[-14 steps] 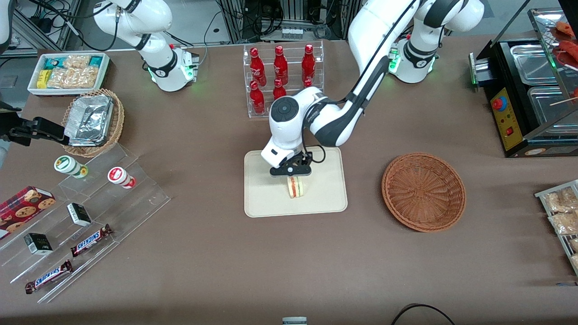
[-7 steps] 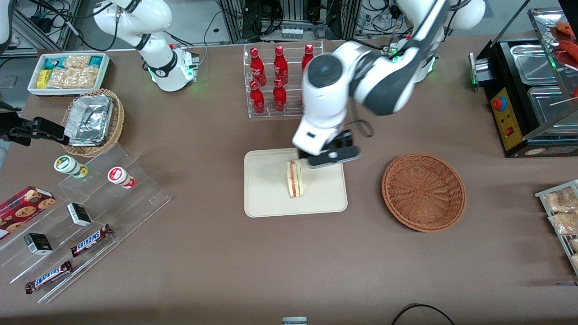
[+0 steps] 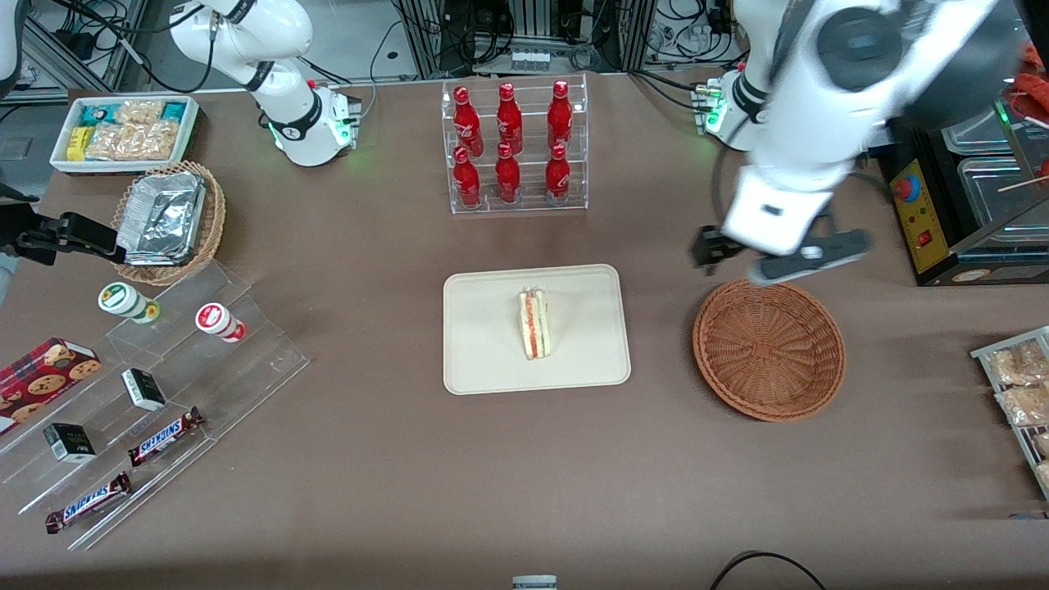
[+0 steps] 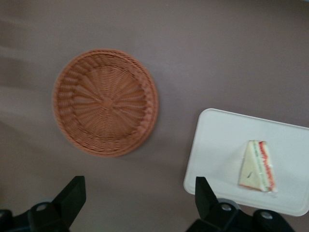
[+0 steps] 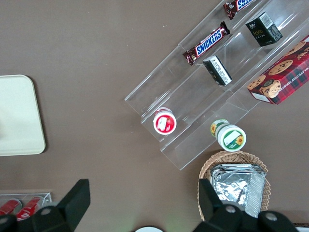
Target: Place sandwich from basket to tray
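Nearest the front camera, on the brown tabletop (image 3: pixel 508 475), sit the two task containers, side by side and apart. The basket (image 3: pixel 769 348), a round reddish-brown wicker bowl, lies toward the working arm's end and holds nothing; the left wrist view shows its woven floor bare (image 4: pixel 105 102). Beside it, toward the middle of the tabletop, is the cream tray (image 3: pixel 483 360), and the sandwich (image 3: pixel 534 323) lies on the tray, roughly central, with its red-orange and pale green filling edge facing up. In the left wrist view the same wedge (image 4: pixel 258 166) rests on the tray (image 4: pixel 217 145), touched by nothing. A little farther from the camera than the basket, and raised above the tabletop near the basket's rim, hangs the gripper (image 3: pixel 778 256); its two dark fingers (image 4: pixel 72 195) are spread wide apart with nothing between them, as the left wrist view makes plain, and the gripper is well apart from the sandwich. Farther still, a clear acrylic rack (image 3: pixel 515 147) of red bottles stands upright past the tray, at the back edge of the tabletop.
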`<state>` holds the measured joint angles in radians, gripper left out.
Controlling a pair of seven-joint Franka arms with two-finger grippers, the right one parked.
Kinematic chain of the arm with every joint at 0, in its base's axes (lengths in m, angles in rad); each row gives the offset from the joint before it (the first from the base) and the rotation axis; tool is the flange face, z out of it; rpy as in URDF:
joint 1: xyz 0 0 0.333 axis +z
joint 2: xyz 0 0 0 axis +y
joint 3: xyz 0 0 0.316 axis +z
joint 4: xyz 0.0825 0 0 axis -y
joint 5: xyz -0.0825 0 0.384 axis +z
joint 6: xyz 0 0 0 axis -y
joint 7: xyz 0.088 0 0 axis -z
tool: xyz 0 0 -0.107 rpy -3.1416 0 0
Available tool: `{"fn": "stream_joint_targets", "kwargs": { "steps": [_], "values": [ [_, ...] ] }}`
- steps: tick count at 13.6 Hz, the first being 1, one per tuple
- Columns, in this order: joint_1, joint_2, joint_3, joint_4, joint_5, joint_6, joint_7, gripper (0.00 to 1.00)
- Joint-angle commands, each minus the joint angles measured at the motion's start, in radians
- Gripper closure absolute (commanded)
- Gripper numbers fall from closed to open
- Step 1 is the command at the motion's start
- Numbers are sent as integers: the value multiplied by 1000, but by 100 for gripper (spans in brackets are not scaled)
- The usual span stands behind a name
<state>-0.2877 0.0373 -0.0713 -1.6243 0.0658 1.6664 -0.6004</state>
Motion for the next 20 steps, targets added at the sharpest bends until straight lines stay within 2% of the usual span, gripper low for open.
{"fn": "stream_joint_targets", "kwargs": {
  "steps": [1, 3, 7, 11, 15, 20],
  "values": [
    [132, -99, -13, -65, -41, -56, 207, 0],
    [221, -117, -13, -60, -47, -85, 348, 0],
    [283, -132, -12, -60, -52, -100, 485, 0],
    [304, -128, -13, -43, -54, -103, 544, 0],
    [268, -37, -13, 95, -44, -120, 544, 0],
    [243, -23, -4, 107, -34, -166, 544, 0]
  ]
}}
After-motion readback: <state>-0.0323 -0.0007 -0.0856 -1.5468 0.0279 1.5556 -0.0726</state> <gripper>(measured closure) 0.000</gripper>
